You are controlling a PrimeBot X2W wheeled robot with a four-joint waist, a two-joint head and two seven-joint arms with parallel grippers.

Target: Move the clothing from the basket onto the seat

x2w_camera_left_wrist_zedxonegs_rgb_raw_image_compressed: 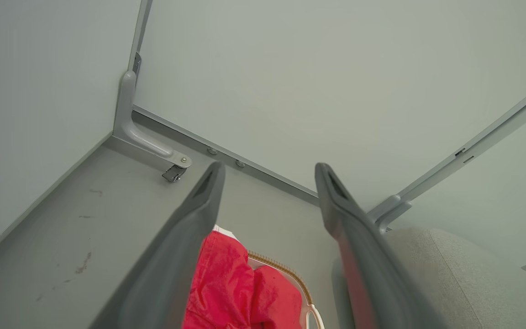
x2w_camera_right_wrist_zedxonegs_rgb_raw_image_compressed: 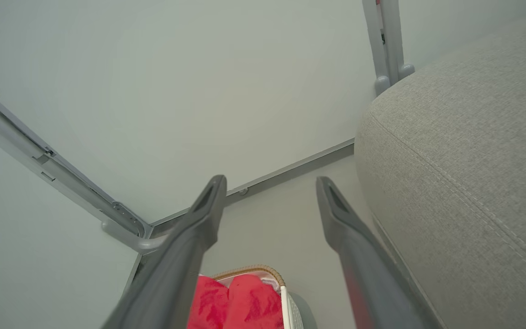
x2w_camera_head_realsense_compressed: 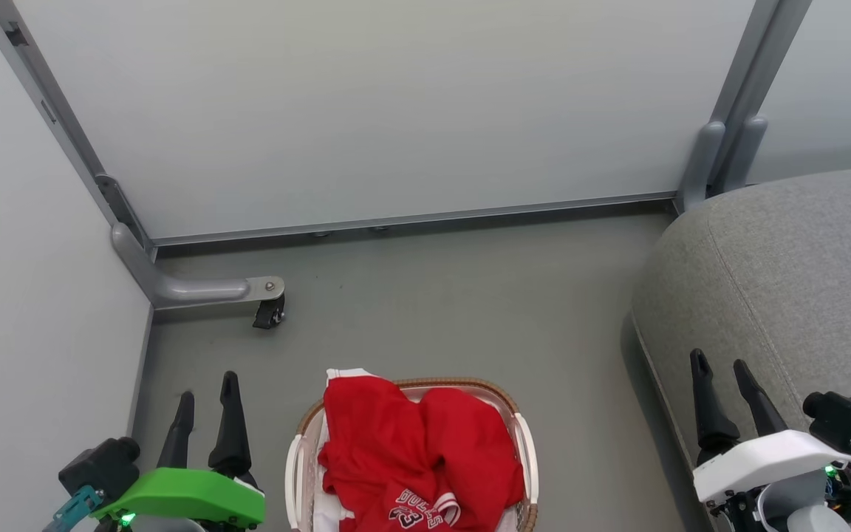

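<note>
Red clothing [x2w_camera_head_realsense_compressed: 414, 443] heaped in basket [x2w_camera_head_realsense_compressed: 525, 447], between the grippers, left gripper [x2w_camera_head_realsense_compressed: 208, 386] jaws apart, empty, right gripper [x2w_camera_head_realsense_compressed: 719, 360] jaws apart, empty, seat [x2w_camera_head_realsense_compressed: 802, 281] beside it.

The left end effector [x2w_camera_head_realsense_compressed: 209, 386] is cased green, the right end effector [x2w_camera_head_realsense_compressed: 719, 359] white.

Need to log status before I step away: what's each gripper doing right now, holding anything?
Left gripper: open, holding nothing.
Right gripper: open, holding nothing.
</note>
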